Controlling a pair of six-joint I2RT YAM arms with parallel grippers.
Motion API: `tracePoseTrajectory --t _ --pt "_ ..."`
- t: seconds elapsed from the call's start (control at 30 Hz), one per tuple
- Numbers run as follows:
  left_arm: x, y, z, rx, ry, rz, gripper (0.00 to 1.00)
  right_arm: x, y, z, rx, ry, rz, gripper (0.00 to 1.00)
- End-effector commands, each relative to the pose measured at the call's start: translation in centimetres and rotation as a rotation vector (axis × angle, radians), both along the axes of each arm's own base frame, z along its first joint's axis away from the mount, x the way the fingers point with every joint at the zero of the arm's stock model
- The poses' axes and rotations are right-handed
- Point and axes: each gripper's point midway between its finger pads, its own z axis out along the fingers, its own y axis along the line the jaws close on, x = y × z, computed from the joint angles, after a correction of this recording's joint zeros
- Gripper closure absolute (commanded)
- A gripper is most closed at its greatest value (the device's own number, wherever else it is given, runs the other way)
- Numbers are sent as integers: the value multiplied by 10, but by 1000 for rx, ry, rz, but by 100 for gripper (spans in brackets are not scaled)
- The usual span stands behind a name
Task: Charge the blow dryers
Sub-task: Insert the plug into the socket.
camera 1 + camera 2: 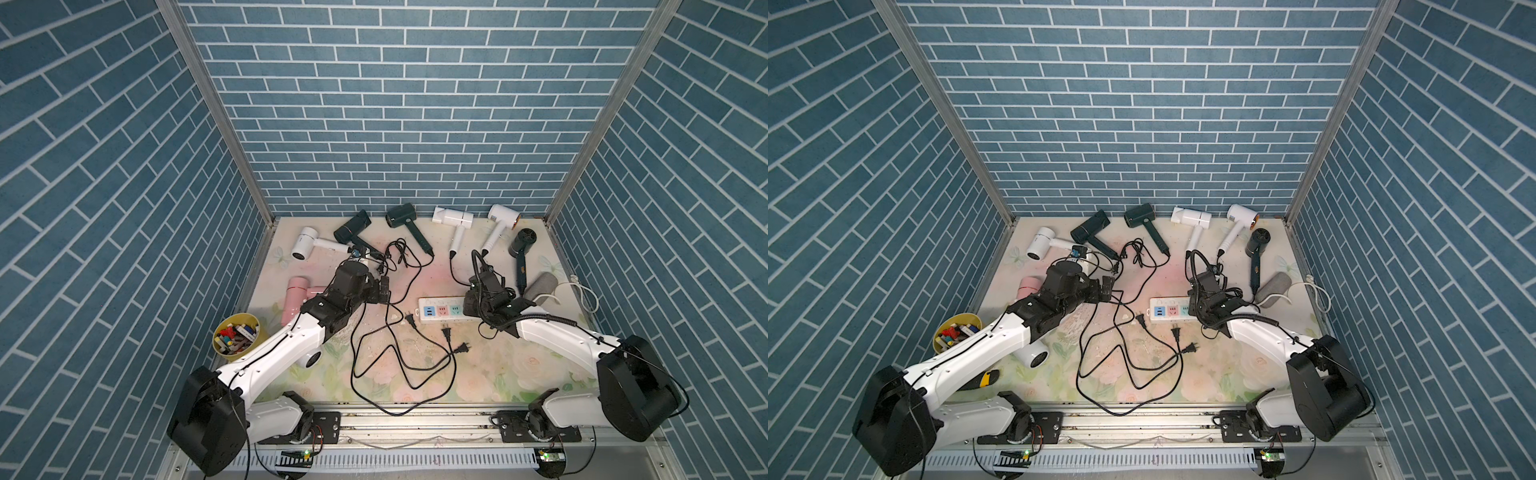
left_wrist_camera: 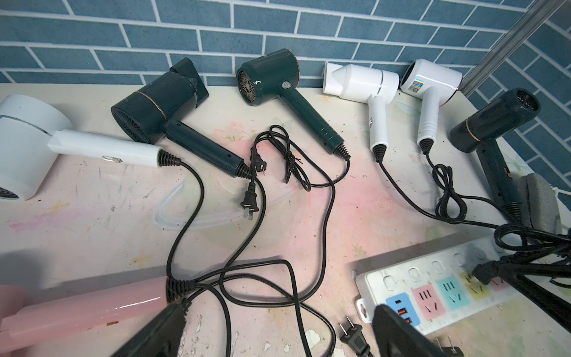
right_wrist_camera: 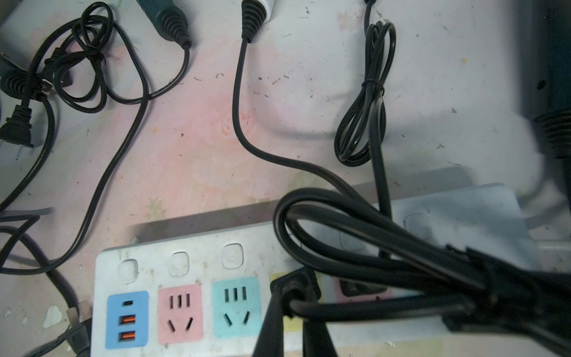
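Blow dryers (image 1: 453,217) are lying across the floral table top (image 1: 519,374). Six are fanning out along the back wall with their handles pointing toward the robot. A pink blow dryer (image 1: 297,291) is resting near the left edge beside your left arm, and a further white blow dryer (image 1: 312,360) is peeking out from under that arm. Their black cords (image 1: 390,357) are trailing in loose tangles over the middle, and three free plugs (image 1: 446,332) are lying just beside and in front of the white power strip (image 1: 440,309). Your right gripper (image 3: 292,298) is clamping a black plug (image 3: 293,282) that is sitting at the strip's yellow socket (image 2: 477,290); you cannot tell whether its pins are seated. Your left gripper (image 2: 278,327) is hovering with its jaws spread wide and holding nothing, above the cords near the pink dryer's handle end. A grey rounded cylinder (image 1: 540,284) is lying just beside the black dryer's handle, and a yellow cup (image 1: 249,322) of small coloured pieces is standing at the left edge.
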Motion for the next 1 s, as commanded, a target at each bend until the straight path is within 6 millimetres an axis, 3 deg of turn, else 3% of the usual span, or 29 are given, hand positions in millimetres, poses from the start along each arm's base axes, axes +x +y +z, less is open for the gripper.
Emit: tracePoseTrajectory --t 0.0,0.97 --pt "-2 2 2 -2 -13 -2 0 -13 -19 -28 -71 79 -62 100" --pt "-1 0 2 -8 -13 -9 1 4 -11 -19 -55 26 -68 100"
